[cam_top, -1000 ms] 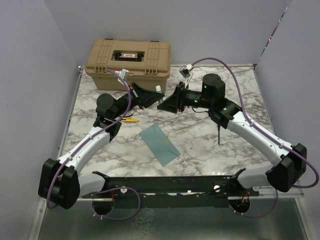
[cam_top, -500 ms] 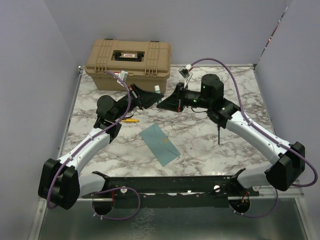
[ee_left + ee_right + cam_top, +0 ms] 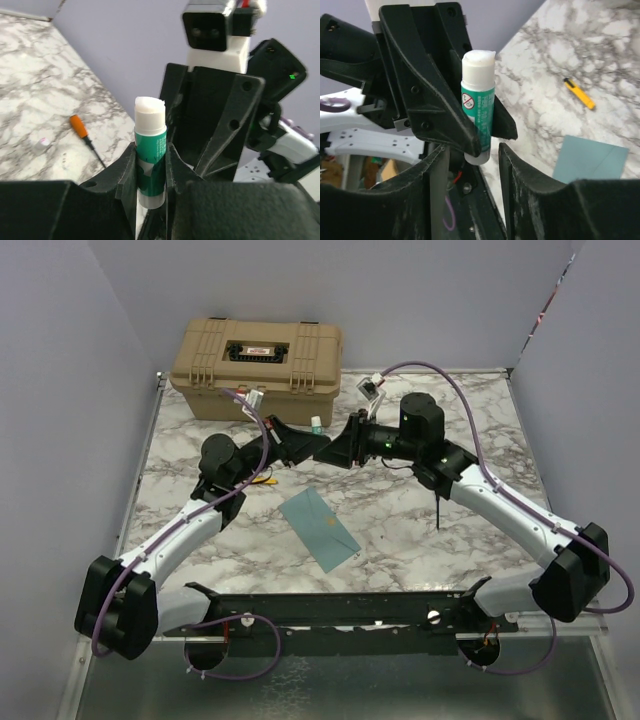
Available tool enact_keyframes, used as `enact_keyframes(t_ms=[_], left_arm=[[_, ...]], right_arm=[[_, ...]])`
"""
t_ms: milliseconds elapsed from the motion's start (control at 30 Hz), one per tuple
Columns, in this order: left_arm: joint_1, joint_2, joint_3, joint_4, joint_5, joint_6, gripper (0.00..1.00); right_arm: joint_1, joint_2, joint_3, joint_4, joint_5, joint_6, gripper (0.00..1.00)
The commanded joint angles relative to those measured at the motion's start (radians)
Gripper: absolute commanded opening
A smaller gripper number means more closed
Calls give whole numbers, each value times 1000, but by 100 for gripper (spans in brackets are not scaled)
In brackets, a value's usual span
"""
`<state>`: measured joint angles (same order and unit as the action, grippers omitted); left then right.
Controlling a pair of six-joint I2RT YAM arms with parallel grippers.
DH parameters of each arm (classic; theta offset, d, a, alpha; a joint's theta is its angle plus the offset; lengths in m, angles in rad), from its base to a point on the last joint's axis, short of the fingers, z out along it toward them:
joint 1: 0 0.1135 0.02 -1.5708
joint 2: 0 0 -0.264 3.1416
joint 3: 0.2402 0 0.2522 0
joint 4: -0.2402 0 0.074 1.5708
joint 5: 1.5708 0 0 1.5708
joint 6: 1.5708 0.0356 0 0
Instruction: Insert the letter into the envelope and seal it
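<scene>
Envelope point(image 3: 318, 527) lies well apart from both: left jaws pinch glue stick point(image 3: 150, 160) (uncapped), right jaws spread.

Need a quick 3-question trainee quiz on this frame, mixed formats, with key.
1. True or false: the glue stick is capped.
2. Which gripper is shut on it? A left, B right, C neither.
3. Fill in: the envelope lies flat on the ___.

Key:
1. False: the white glue tip is exposed.
2. A: the left gripper clamps it. The right gripper stands open around its base.
3. The table.
</scene>
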<state>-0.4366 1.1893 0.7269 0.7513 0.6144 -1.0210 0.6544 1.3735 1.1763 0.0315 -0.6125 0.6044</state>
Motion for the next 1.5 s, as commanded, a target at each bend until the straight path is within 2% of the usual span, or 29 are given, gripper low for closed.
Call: enact_keyframes(t_ms=[0,100,167,233,367,500,767,1033,1167,1333,1467], left_arm=[[-10,-34,12,-236,-130,184,0],[-9,-21,85,-552,-356,326,0],[-8,4,118,-690,-491,368,0],[-8,11,112,-738,-563,386,0],[-7,18,80,-742,-578,399,0],[-7,26,75,-742,-576,409,0],[-4,30,75,-744,-559,434,0],[-4,62,88,-744,-542,435,0],[-4,70,93,-744,-542,436,0],[-4,77,92,-744,-543,429,0],[-4,80,91,-743,-543,422,0]], right_arm=[[-6,-52,-19,-110,167,-49,50],[-12,-96,-69,-259,433,-98,53],[-42,-102,-99,-356,586,-87,55],[-83,-86,-121,-427,719,-70,56],[-180,26,-97,-554,868,-34,58],[-243,182,-48,-577,877,-57,60],[-251,460,125,-580,842,-163,60],[-252,567,207,-621,888,-181,50],[-251,579,194,-622,860,-180,44],[-253,594,184,-625,839,-181,44],[-253,601,181,-623,835,-185,37]])
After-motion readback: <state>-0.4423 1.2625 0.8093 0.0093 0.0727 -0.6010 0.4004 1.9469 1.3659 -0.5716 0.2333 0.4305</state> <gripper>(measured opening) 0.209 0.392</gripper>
